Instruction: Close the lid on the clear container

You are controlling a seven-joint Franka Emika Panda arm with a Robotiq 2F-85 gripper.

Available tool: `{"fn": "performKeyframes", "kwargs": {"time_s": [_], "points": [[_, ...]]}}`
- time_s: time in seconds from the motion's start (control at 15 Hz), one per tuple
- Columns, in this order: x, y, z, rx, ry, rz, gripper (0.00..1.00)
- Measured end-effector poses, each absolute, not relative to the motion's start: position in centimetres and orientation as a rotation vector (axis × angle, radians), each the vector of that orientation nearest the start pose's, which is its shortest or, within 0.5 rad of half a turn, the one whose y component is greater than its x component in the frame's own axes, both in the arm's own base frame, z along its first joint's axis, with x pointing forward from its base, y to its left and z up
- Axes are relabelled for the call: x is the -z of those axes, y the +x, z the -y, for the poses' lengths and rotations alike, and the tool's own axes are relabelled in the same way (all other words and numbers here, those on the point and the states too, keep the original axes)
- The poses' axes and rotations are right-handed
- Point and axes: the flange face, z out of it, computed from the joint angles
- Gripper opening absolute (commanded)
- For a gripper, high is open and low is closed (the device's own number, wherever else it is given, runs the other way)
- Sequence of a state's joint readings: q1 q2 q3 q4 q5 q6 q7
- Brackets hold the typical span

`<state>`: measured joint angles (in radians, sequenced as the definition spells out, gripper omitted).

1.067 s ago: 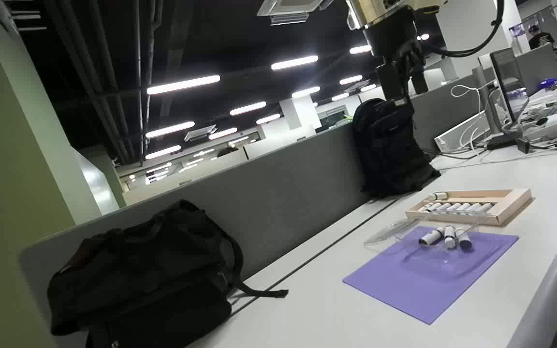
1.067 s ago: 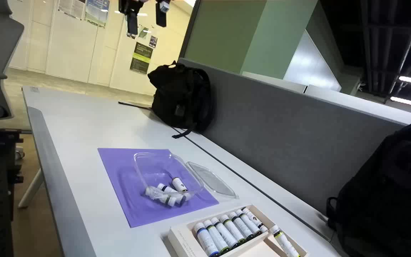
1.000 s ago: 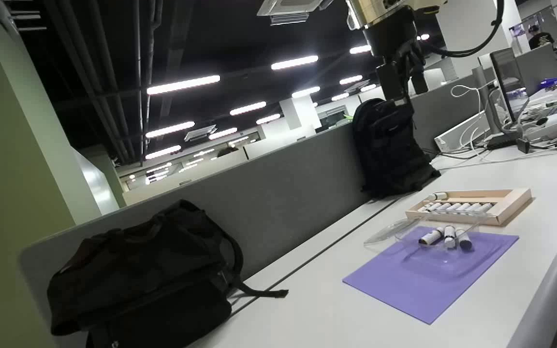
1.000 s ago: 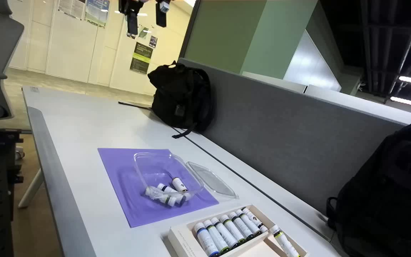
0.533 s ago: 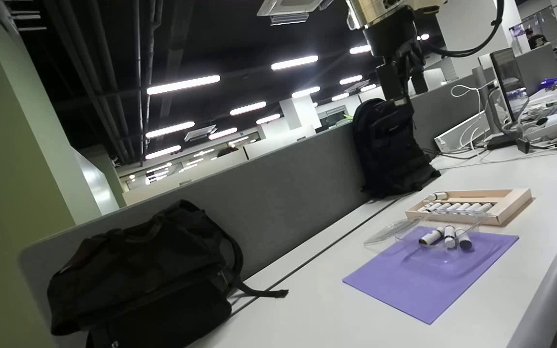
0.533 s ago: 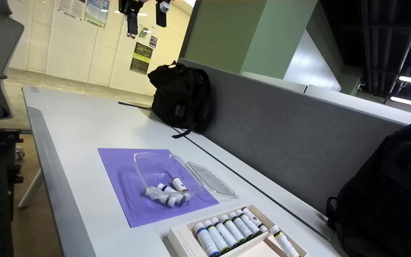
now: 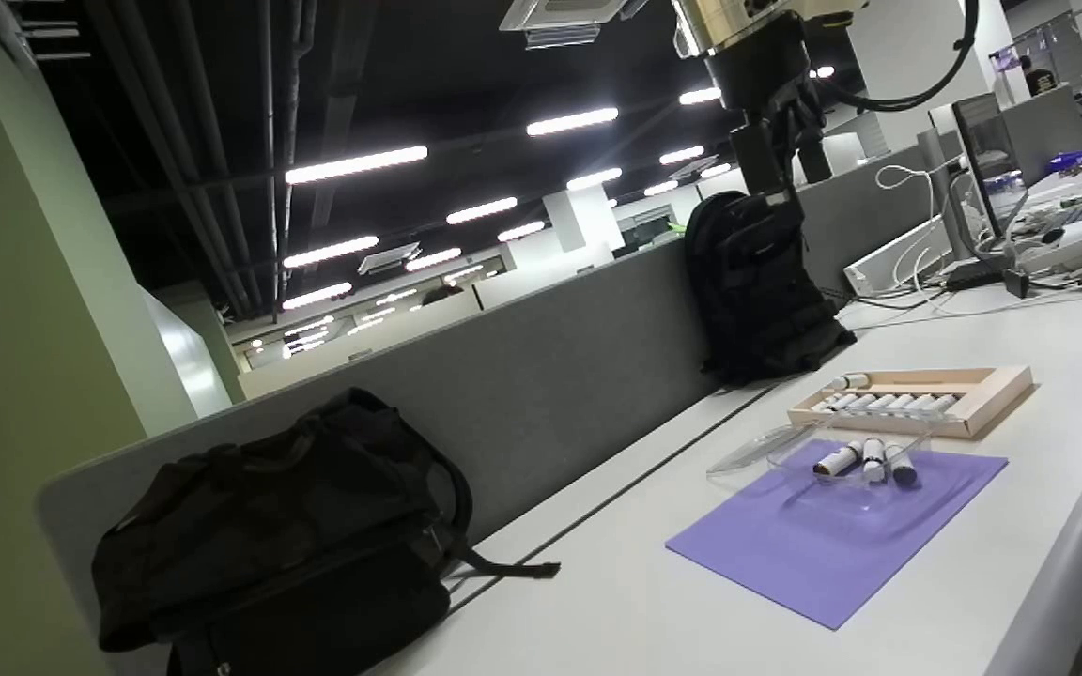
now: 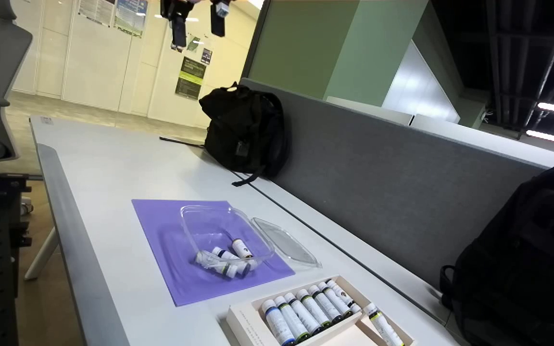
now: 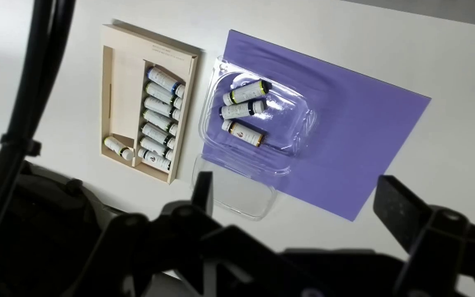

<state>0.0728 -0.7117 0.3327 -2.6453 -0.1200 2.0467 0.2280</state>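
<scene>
No change on the surface (image 8: 113, 158) this past second; your claw (image 8: 198, 40) hangs spread, pinching nothing, well above it, so closing looks not yet started. The lid (image 9: 237, 189) lies just beside the clear container (image 9: 287, 109), mostly off the purple mat (image 9: 353, 123); can't tell if hinged. You have room toward the gray partition (image 8: 378, 139); mind the wooden tray (image 9: 123, 99) near the container's end.

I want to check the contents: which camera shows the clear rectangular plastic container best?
The wrist view: from above, the clear container is unobstructed, its three white-labelled cylindrical bottles distinct. Both exterior views show it, but slantwise.
</scene>
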Motion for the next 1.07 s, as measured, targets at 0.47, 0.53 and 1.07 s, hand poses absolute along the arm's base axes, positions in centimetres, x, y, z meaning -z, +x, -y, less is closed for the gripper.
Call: {"fn": "performKeyframes", "kwargs": {"time_s": [0.47,0.53,1.07], "points": [[-45.6,37.8,-9.6,0.300,-3.312,0.823,1.00],[-45.3,39.1,-8.9,0.275,-3.301,0.905,1.00],[-40.6,50.0,-6.5,-0.056,-3.261,1.291,1.00]]}}
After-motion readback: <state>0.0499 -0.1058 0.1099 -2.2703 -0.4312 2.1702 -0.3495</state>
